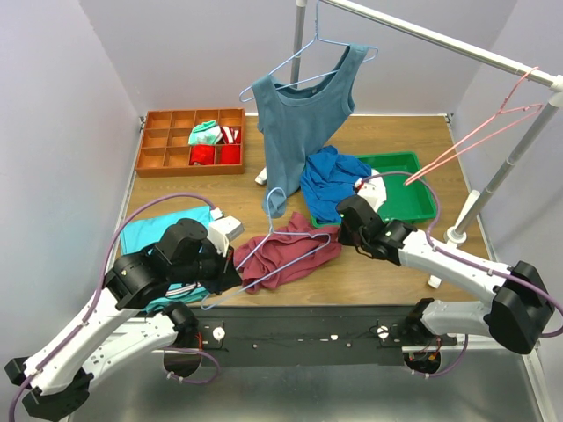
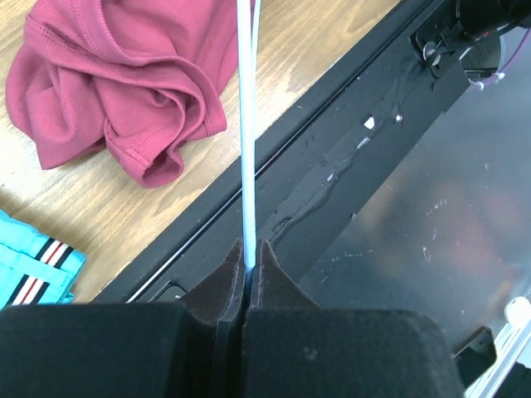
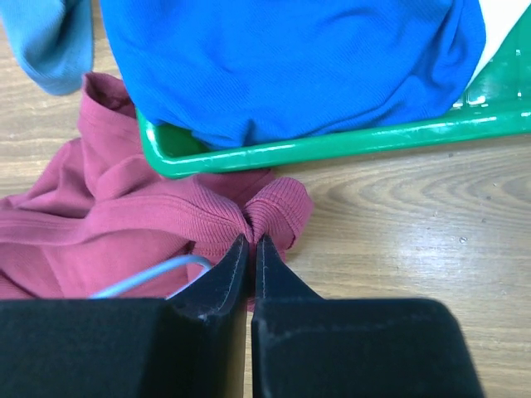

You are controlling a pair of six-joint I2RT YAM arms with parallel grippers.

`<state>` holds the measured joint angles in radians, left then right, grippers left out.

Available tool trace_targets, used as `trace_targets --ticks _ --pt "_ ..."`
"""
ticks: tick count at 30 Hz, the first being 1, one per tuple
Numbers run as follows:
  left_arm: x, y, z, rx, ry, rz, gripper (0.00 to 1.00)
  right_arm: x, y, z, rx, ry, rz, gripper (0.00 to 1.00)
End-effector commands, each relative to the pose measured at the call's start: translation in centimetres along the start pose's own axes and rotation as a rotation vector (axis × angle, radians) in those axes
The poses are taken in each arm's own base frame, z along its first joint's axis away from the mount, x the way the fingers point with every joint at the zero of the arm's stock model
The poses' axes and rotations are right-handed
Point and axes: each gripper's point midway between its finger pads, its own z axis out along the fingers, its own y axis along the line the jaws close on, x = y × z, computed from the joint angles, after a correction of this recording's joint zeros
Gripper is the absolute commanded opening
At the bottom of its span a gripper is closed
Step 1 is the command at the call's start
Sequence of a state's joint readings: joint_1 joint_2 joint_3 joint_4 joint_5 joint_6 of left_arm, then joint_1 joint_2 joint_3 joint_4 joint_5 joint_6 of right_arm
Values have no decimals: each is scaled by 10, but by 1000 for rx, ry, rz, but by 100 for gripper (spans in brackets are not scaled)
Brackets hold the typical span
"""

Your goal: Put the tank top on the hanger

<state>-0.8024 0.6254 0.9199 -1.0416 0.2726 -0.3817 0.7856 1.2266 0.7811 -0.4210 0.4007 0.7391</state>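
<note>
Currently, left fingers (image 2: 222, 280) clamped on hanger (image 2: 246, 149) wire, right fingers (image 3: 227, 274) pinching tank top (image 3: 149, 207) (crumpled).

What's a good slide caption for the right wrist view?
Right fingers pinch a fold of the maroon tank top beside the green tray.

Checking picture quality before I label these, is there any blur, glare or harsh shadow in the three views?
Top external: evenly lit, sharp, soft shadows. Left wrist: the hanger wire looks washed out, and glare streaks the black table edge. Right wrist: the tank top ribbing is crisp; small glints on the green tray rim.
</note>
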Motion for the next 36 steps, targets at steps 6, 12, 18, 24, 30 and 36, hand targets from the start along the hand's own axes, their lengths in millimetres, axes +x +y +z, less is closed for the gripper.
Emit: trace_targets --ticks 6,12,18,24,30,36 --pt "-17 -6 -1 17 -35 42 0 -19 8 -13 -15 -30 -2 12" --pt "-33 -13 12 53 -77 51 0 -19 15 -19 -56 -16 5 12" --pt "-39 -22 29 89 -87 64 0 -26 18 -30 -80 -24 8 15" --pt "-44 -38 43 104 -97 85 0 -36 23 -43 -120 -47 12 14" --pt "-52 -47 55 112 -163 81 0 -42 27 -54 -156 -55 24 14" --pt "-69 -43 68 82 -270 78 0 -52 32 -72 -197 -71 39 14"
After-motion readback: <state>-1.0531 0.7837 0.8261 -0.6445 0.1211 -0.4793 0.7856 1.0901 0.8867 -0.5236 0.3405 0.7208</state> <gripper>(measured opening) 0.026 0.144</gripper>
